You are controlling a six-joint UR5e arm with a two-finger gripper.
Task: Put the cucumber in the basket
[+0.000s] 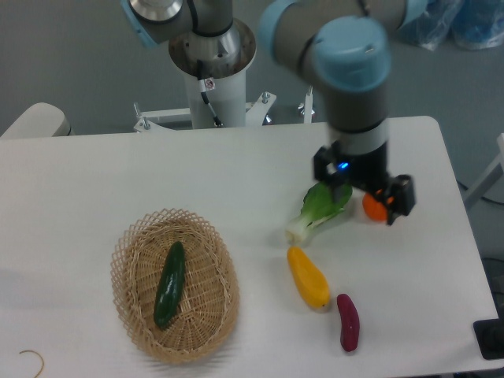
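The dark green cucumber (pixel 170 284) lies lengthwise inside the oval wicker basket (pixel 126 244) at the front left of the table. My gripper (pixel 359 191) hangs far to the right of the basket, above the leafy end of the bok choy (pixel 323 209) and next to a small orange object (pixel 373 206). The fingers are spread wide open. Nothing shows held in them.
A yellow squash (pixel 308 277) and a dark purple eggplant (pixel 348 321) lie at the front right. The robot's white base column (pixel 214 87) stands at the table's back edge. A thin wire hook (pixel 33 359) lies at the front left corner.
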